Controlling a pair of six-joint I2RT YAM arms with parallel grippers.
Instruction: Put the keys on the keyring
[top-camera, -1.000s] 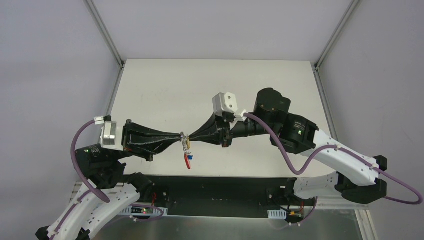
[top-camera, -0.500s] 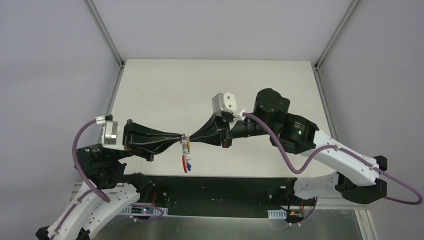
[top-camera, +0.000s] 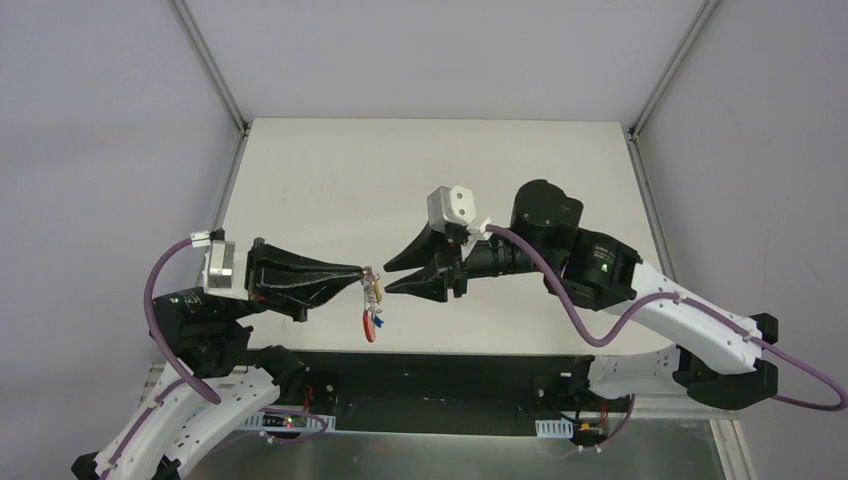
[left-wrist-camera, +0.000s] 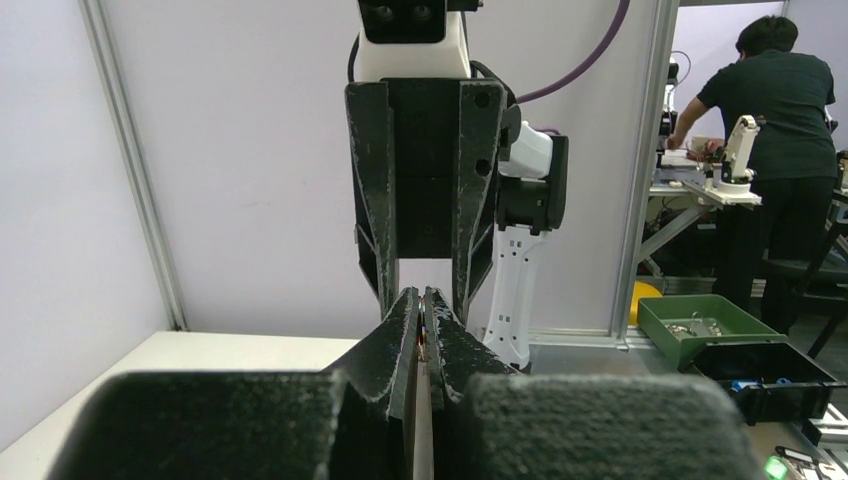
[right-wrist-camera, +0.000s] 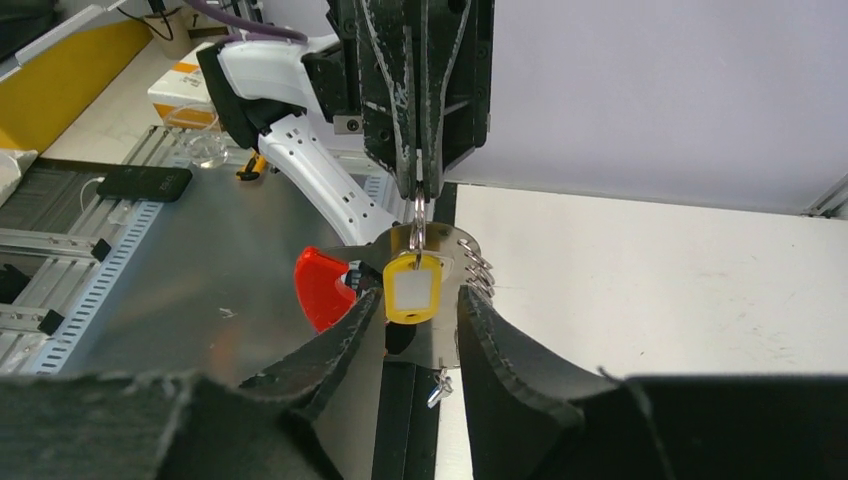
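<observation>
My left gripper (top-camera: 365, 276) is shut on the thin silver ring of the keyring (right-wrist-camera: 418, 212) and holds it above the table's near edge. A yellow key tag hangs from that ring. The red tag (top-camera: 370, 326) and the blue tag (top-camera: 380, 319) dangle below. The red tag also shows in the right wrist view (right-wrist-camera: 322, 286). My right gripper (top-camera: 387, 278) is open, just right of the ring. In its wrist view, the yellow tag hangs between its fingers (right-wrist-camera: 345, 330) without touching them. In the left wrist view my tips (left-wrist-camera: 424, 298) are pressed together on a thin sliver.
The white table (top-camera: 430, 180) lies beyond and below the grippers. Its black front rail (top-camera: 430, 375) and a metal shelf (right-wrist-camera: 200, 270) are under the hanging keyring. Grey walls stand on both sides.
My right gripper has opened and let go of the keyring end, backing slightly right. The left gripper stays shut; the red and blue tags have swung a little.
</observation>
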